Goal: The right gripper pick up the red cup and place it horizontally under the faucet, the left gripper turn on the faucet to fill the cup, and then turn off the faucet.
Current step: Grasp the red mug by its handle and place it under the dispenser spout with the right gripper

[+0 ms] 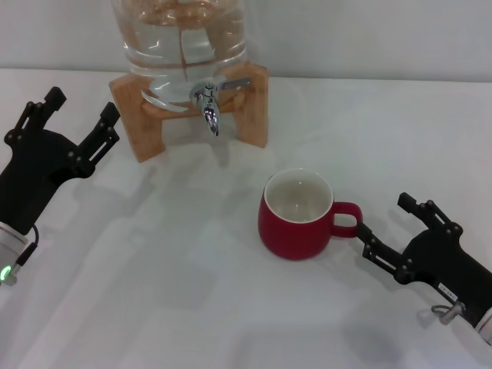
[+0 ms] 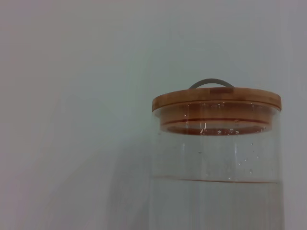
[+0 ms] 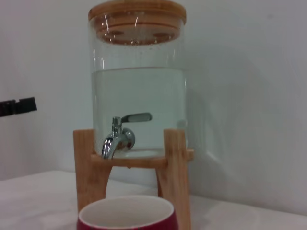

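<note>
A: Nearest the camera?
B: The right gripper point(image 1: 383, 224), black two-fingered forked claw on a white-and-silver arm, low at the near right of the white table point(image 1: 154, 292). Jaws spread wide, nothing between them. One fingertip sits just beside the handle of the squat glossy red cup point(image 1: 297, 213); can't tell if it touches.

A: Cup itself?
B: Upright on the table, cream-white inside, looks empty, loop handle pointing right twd the claw. It's near of the dispenser and a bit to the right, not under the spout. Right wrist view catches only its rim point(image 3: 126, 214).

A: Tap?
B: Small shiny chrome faucet point(image 1: 207, 103), spout down, flat silver lever sticking out to the right. It's on a clear glass water jar point(image 1: 181, 38) resting on a wooden stand point(image 1: 138, 115) at the far centre. Jar approx. two-thirds full, w/ a round wooden lid point(image 3: 136, 12).

A: Other arm?
B: The left gripper point(image 1: 80, 117), black forked claw w/ knobbed tips, at the far left beside the stand, clear of it. Jaws wide apart, holding nothing.
</note>
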Controlling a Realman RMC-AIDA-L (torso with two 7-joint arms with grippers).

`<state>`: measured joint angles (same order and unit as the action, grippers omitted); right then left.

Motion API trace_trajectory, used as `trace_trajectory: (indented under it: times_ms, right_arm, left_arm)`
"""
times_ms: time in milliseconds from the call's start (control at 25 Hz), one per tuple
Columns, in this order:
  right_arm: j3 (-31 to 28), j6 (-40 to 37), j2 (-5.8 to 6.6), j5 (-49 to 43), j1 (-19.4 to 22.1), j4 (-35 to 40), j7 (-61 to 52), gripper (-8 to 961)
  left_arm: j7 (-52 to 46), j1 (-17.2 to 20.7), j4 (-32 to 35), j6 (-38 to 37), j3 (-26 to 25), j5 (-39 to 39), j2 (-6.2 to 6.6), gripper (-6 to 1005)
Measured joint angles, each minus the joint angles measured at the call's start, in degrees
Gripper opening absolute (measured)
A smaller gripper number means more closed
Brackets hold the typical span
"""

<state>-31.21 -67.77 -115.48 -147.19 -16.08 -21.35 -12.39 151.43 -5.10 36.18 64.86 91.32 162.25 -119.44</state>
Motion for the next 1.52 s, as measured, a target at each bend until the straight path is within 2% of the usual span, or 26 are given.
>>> trace_trajectory:
  times_ms: [1520]
  right_arm:
    - [-0.3, 7.8, -0.51, 0.3, -3.4, -0.9, 1.5, 860]
  left_arm:
    - [-0.2, -0.1, -0.1, 0.0, 0.0, 0.0, -0.09, 861]
